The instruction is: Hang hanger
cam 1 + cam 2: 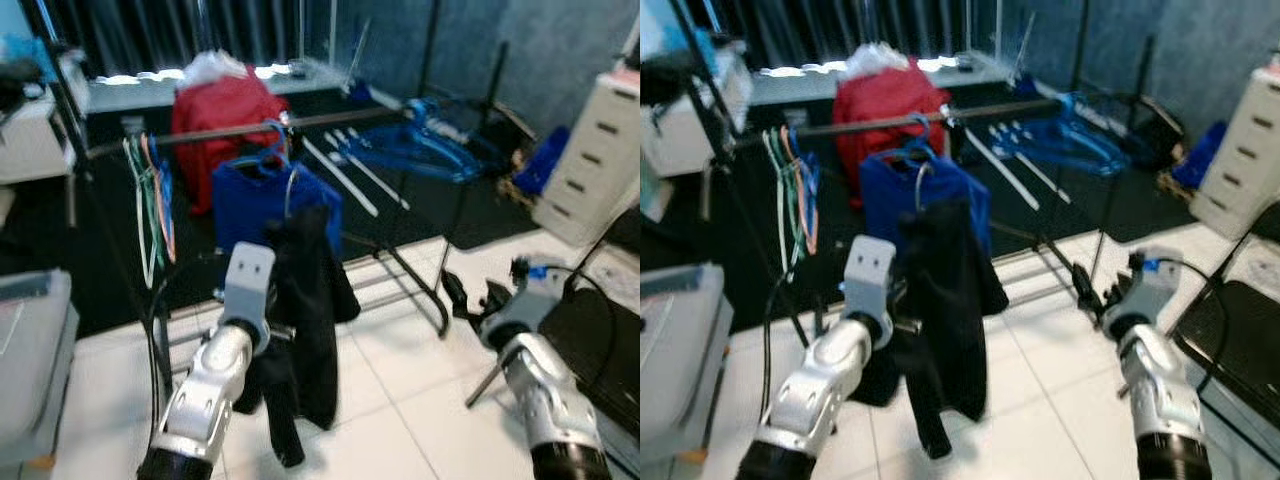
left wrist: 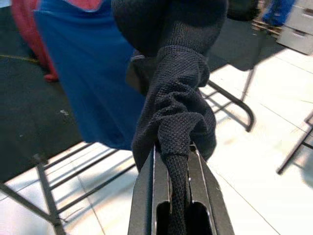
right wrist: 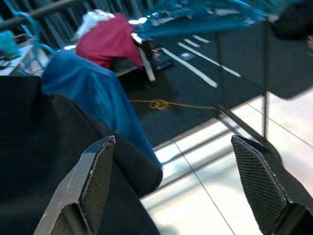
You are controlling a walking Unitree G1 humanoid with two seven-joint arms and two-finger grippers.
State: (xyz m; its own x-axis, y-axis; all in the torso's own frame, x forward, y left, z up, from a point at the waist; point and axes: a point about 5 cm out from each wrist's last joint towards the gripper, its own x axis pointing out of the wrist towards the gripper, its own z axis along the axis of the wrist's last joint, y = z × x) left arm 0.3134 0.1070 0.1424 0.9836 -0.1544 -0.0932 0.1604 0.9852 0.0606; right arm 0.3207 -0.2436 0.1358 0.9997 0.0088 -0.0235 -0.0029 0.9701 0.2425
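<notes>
Nearest me, low in the frame, my left gripper (image 2: 171,161) is clamped narrow on a bunched fold of the black garment (image 1: 305,320); the cloth fills the gap between my fingers (image 2: 144,186), so I cannot see their tips in the wrist view, and in the head views my own silver forearm covers the grip. My right gripper (image 3: 176,181) sits at the lower right of the frame, spread wide with nothing between its fingers, just beside the black cloth. The black garment hangs down at the centre from a hanger (image 1: 290,190) whose hook is too blurred for me to tell whether it sits on the rail (image 1: 330,120) or just short of it. Directly behind it hangs a blue garment (image 1: 245,205) on a blue hanger (image 1: 268,148), partly covered by the black one. Further left on the rail dangle a few bare thin hangers (image 1: 152,200). Beyond, at upper centre, lies a red bundle (image 1: 225,115), and at upper right a heap of blue hangers (image 1: 430,145), smeared by blur.
</notes>
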